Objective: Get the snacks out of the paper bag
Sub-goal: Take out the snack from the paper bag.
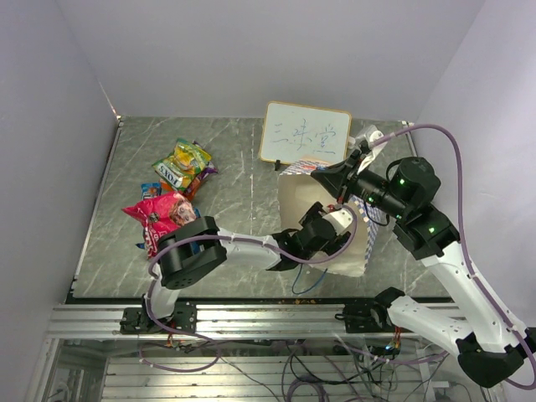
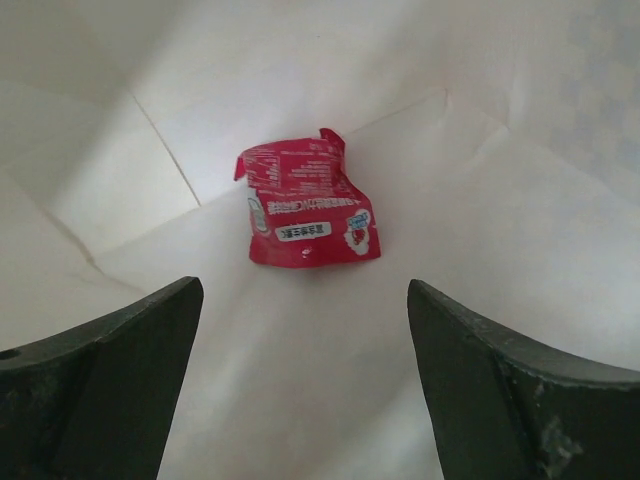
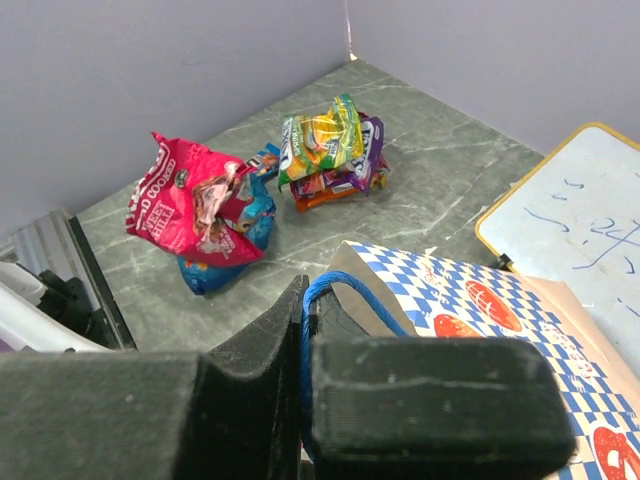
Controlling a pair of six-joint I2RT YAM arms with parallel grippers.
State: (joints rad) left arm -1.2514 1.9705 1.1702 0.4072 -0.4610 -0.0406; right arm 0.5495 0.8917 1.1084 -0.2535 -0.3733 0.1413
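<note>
One red packet [image 2: 308,210] lies inside the paper bag [image 2: 520,180], on its lower wall, just ahead of the left gripper [image 2: 305,292], jaws spread. Light, crinkly, likely slippery; pinch its near edge. The right gripper [image 3: 310,325] pinches the bag's blue handle [image 3: 350,287].

Snacks [image 1: 172,193] lie left of the paper bag [image 1: 297,205]; one packet [image 2: 308,212] inside; signboard [image 1: 304,132] seemingly just behind it

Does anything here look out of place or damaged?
One small crumpled red plastic packet lies alone inside the cream paper bag, before the open left gripper; the other shiny packets are piled outside on the grey table.
</note>
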